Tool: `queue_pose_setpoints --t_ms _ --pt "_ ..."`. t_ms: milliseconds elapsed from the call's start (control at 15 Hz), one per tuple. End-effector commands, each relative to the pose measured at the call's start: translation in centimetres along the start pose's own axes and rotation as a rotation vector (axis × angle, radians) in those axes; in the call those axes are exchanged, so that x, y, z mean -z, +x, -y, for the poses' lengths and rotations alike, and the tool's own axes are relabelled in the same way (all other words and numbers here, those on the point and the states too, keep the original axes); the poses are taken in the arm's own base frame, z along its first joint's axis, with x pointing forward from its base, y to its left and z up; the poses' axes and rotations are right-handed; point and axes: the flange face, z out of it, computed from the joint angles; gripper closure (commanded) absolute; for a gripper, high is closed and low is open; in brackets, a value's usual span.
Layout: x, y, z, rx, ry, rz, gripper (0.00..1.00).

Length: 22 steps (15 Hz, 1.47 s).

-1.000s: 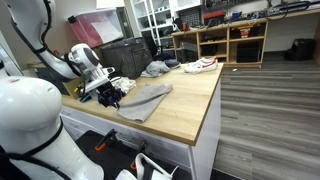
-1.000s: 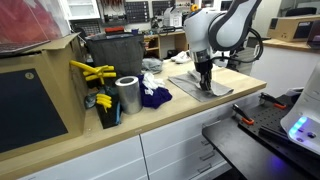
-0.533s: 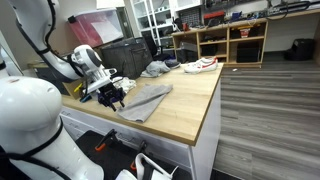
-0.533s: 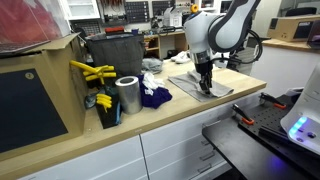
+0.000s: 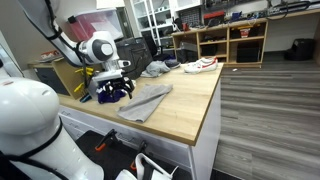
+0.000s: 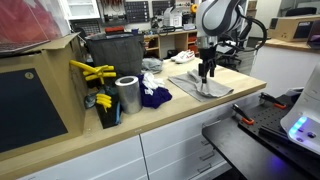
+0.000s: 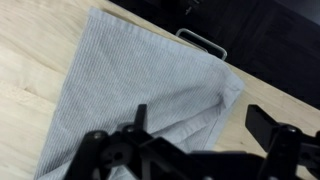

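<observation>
Looking across one long wooden countertop [image 5: 195,105], we see one white robot arm [image 5: 100,48] leaning over it. One grey towel [image 6: 205,88] lies spread flat on the wood in both exterior views, and the wrist view shows it creased near one corner. Beside the towel we count one crumpled blue cloth [image 6: 155,97] and, next to that, one upright metal can [image 6: 127,96]. One gripper [image 6: 205,74] hangs just above the towel, its two fingers spread wide, holding nothing.

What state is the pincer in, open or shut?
Open: the pincer shows its fingers wide apart above the grey towel in the wrist view, gripping nothing.
</observation>
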Motion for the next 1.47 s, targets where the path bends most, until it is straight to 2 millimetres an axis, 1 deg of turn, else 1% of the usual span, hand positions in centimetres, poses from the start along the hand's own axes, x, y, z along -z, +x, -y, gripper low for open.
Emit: queue_pose_setpoints --t_ms 0,133,400,667,867,1133,1200,1267,1400 --pt "3.6 0.7 -3.6 -0.11 0.125 -0.015 0.0" --pt "5.1 1.4 -5.8 -0.192 0.163 -0.021 0.0" --pt "7.4 3.3 -9.0 -0.332 0.157 -0.074 0.0" --pt "8.4 5.1 -11.7 -0.495 0.146 -0.113 0.0" --pt "7.9 6.7 -13.2 -0.587 0.143 -0.124 0.0" --pt "6.9 9.0 -15.6 -0.673 0.111 -0.119 0.0" --pt "6.9 8.9 -16.2 -0.672 0.12 -0.081 0.0" --pt "6.8 8.0 -14.9 -0.644 0.124 -0.109 0.0" --pt "6.2 8.3 -15.3 -0.647 0.124 -0.1 0.0"
